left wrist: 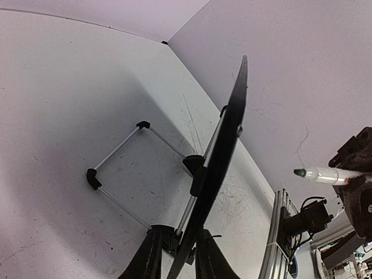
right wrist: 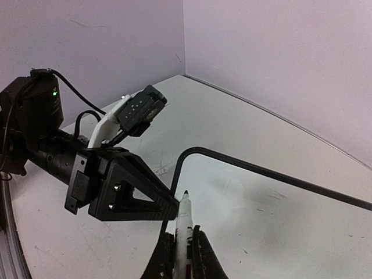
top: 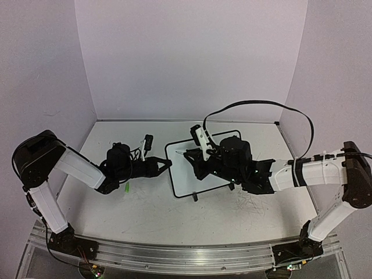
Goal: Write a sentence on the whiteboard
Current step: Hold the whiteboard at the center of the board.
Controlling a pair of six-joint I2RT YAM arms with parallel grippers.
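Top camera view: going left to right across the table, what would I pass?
Left arm's white segment → small green object → left claw → whiteboard → right arm's white segment.

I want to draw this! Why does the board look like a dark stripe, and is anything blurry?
Left wrist view: the board is seen edge-on, so it looks dark, with a soft shadow on the table. Right wrist view: sharp, the marker is crisp. Top view: even, purplish light.
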